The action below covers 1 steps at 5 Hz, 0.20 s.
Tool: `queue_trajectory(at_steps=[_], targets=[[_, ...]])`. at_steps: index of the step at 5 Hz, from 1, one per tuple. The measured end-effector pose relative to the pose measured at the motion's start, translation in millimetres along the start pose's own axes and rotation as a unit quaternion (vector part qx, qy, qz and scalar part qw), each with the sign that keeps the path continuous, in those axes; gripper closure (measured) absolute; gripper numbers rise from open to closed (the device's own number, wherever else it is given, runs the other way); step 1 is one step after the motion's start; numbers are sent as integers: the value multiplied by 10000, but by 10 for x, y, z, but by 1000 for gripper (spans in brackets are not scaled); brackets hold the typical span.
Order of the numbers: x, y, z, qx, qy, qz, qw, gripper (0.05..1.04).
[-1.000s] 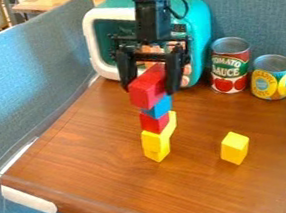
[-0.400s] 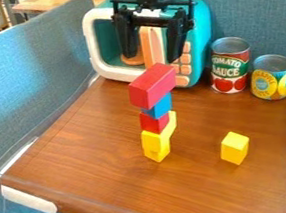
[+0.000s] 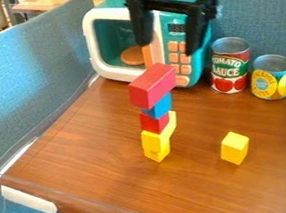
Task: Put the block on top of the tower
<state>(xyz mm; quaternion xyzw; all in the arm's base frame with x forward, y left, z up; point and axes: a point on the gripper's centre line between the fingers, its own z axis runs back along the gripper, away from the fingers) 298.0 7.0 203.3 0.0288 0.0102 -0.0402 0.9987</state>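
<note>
Camera view: brown wooden tabletop (image 3: 98, 150), blue partition (image 3: 33, 74) alongside, toy microwave (image 3: 112, 37), wide-spread claw (image 3: 168, 47).

The red can (image 3: 222, 84) says "TOMATO SAUCE" on its label (image 3: 228, 67). The yellow can (image 3: 272, 86) has 1 curved word, too small to read for sure. The toy oven's little screen (image 3: 177, 28) has tiny marks I can't read.

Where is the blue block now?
In the camera view, the small blue block sits mid-tower, between the long red block and the smaller red one.
</note>
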Motion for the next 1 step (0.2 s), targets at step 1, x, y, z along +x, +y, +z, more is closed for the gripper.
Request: queue_trajectory(at_steps=[1], targets=[[-62, -462, -144, 11, 163, -784, 9968, 83]])
